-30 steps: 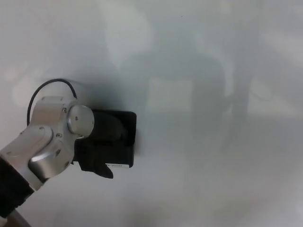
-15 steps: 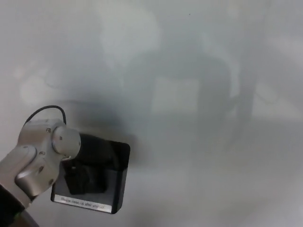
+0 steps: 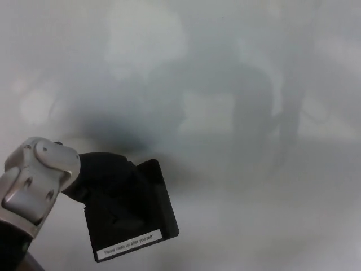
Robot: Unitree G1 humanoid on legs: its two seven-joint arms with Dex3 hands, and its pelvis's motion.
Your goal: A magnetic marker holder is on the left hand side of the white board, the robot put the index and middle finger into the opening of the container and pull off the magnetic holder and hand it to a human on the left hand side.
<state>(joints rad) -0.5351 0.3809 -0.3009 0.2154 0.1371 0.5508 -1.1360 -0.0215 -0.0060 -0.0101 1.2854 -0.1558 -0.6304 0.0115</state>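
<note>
The holder [image 3: 132, 217] hangs tilted at lower left, in front of the whiteboard [image 3: 254, 169], carried on the left hand [image 3: 104, 180]. The black fingers reach into its opening; how tightly they are curled cannot be told.

Risk: the hold appears to be a hook, not a clamp. A fast swing or further tilt could slide the holder off the fingers.

Surroundings: only reflections show on the board. No person is in view and nothing blocks the leftward path.

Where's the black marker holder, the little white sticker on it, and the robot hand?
marker holder [image 3: 149, 212]: head view, on its black side wall.
white sticker [image 3: 129, 245]: head view, middle of the label.
left robot hand [image 3: 104, 175]: head view, on its black palm.
</note>
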